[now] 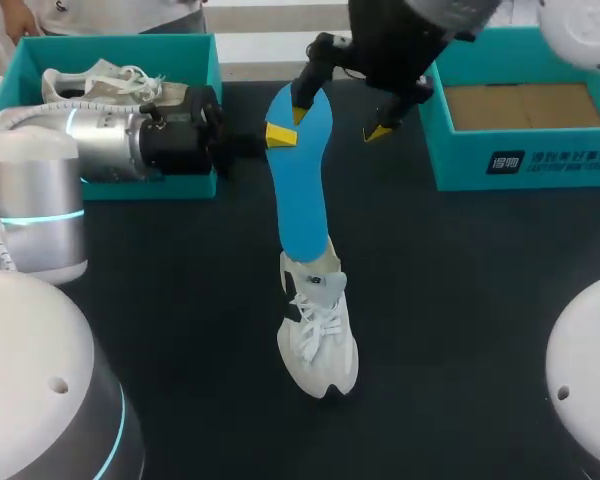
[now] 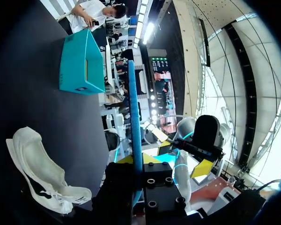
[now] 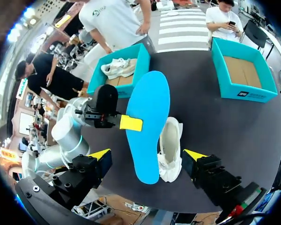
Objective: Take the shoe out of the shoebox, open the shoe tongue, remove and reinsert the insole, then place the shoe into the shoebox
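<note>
Gripping the blue insole (image 1: pixel 302 190) by its left edge, the left gripper (image 1: pixel 278 133) has both fingers pressed on it; one yellow tip lies flat on the upper face, and the left wrist view shows the insole edge-on, running straight out between the fingers. The right gripper (image 1: pixel 340 120) hangs over the insole's far end with its fingers spread wide and nothing in them; in its own wrist view the two tips stand to either side of the insole and apart from it. The white shoe (image 1: pixel 320 335) sits on the dark table (image 1: pixel 460 300) near the middle, toe pointing near. The insole's near end overlaps the shoe's collar in the head view, so I cannot tell whether it is inside or just above. I judge this to be the insole step, either the end of removal or the start of reinsertion. Next, the insole's near end should go down into the shoe's mouth with the tongue held back. The free right gripper would likely have to take the insole's far end, since a soft insole may buckle. The right shoebox (image 1: pixel 525 165) stands far right showing its cardboard floor; the left shoebox (image 1: pixel 5 85), far left, holds a second shoe (image 1: pixel 100 82).
</note>
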